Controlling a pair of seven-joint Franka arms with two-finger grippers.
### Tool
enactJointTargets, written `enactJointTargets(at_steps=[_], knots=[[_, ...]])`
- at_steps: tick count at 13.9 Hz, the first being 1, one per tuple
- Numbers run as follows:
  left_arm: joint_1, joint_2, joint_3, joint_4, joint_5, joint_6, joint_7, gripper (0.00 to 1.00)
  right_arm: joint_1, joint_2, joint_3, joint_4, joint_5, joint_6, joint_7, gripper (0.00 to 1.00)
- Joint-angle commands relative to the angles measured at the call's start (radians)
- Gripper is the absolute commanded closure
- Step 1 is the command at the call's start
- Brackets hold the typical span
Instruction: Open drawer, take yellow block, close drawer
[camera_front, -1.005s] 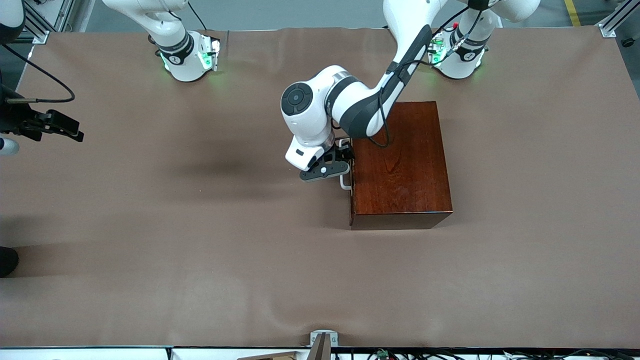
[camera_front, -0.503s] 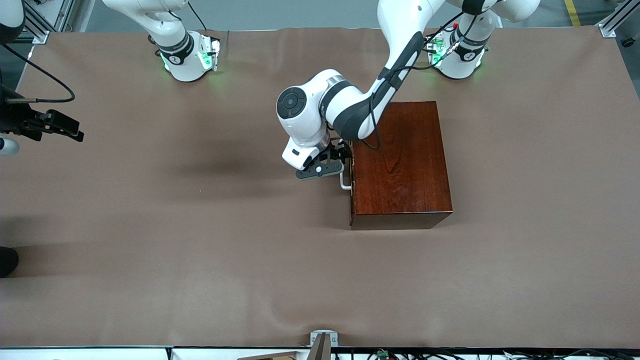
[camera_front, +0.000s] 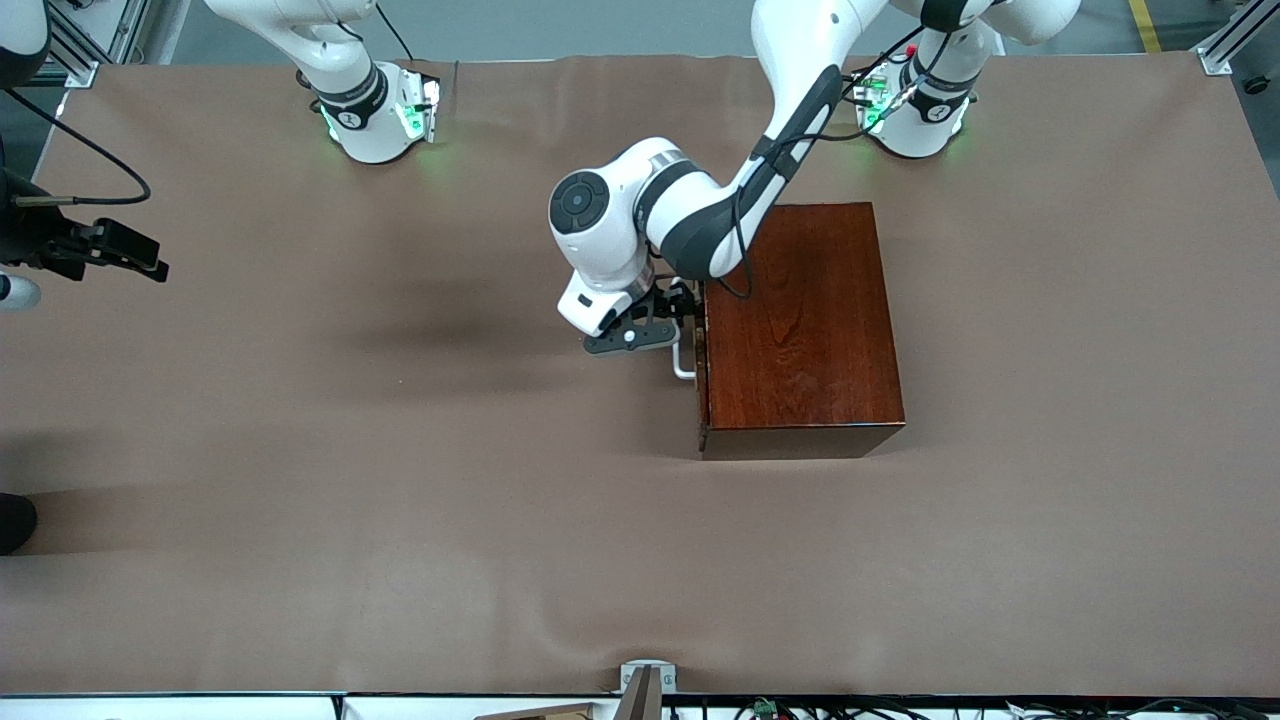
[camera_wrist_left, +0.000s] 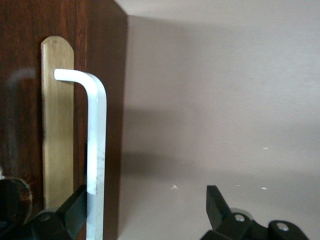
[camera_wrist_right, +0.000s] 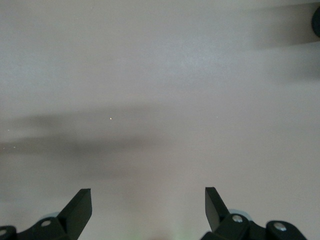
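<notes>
The mahogany box (camera_front: 805, 320) stands mid-table. Its drawer front (camera_front: 702, 350) faces the right arm's end of the table and sits a sliver out of the box. The white bar handle (camera_front: 683, 362) also shows in the left wrist view (camera_wrist_left: 96, 150), in front of the dark drawer front (camera_wrist_left: 20, 125). My left gripper (camera_front: 665, 322) is at the handle, open wide (camera_wrist_left: 145, 207). One fingertip (camera_wrist_left: 75, 207) sits between the bar and the drawer front, the other is well clear. The yellow block is hidden. My right gripper (camera_wrist_right: 148, 205) is open and empty over bare table.
The brown table cover (camera_front: 400, 480) spreads around the box. The right arm waits with its hand (camera_front: 105, 250) at the table's edge at the right arm's end. A tan strip (camera_wrist_left: 57, 125) backs the handle on the drawer front.
My left gripper has shifted a little toward the right arm's end of the table. The handle and drawer front have come with it, sliding slightly out of the box.
</notes>
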Motion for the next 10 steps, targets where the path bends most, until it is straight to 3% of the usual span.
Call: enactJointTargets(at_steps=[1,10], knots=[[-0.004,0.022,-0.019,0.030,-0.024,0.097,0.002,0.00,-0.031,-0.009,0.015,-0.004,-0.007,-0.005,-0.013,0.00],[-0.007,0.038,-0.036,0.034,-0.050,0.259,0.025,0.00,-0.031,-0.009,0.015,-0.004,-0.007,-0.005,-0.013,0.00]])
